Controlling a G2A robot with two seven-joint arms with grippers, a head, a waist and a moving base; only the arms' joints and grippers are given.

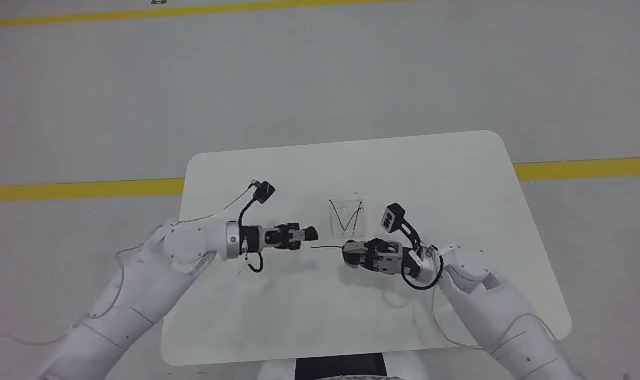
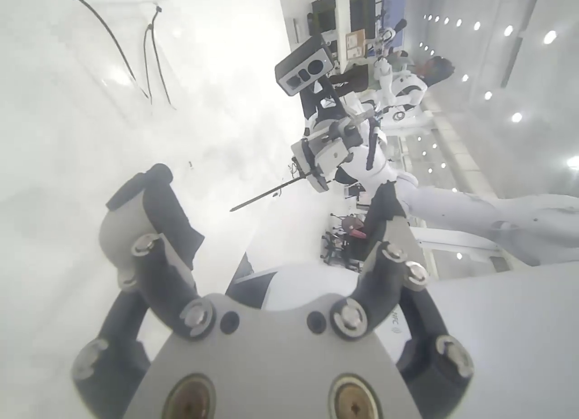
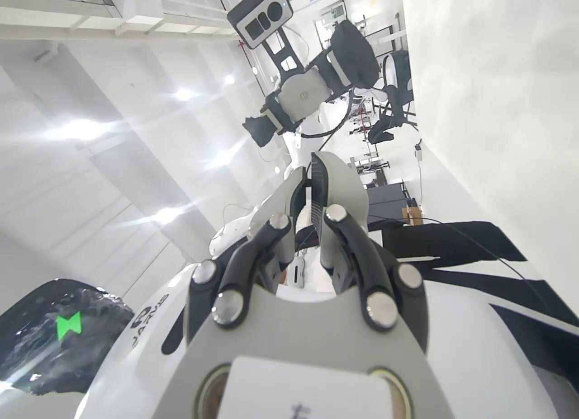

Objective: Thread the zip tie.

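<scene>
Above the white table (image 1: pixel 450 170), my right pincer (image 1: pixel 347 250) clamps a black zip tie (image 2: pixel 267 195) pointing toward my left pincer (image 1: pixel 310 234), which gapes empty. Beyond lie spare zip ties (image 1: pixel 346 216).

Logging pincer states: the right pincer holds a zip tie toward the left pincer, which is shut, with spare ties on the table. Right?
No: the left pincer is open, fingers spread apart, as the left wrist view shows. The right pincer does hold the zip tie toward it, with spare ties on the table.
</scene>
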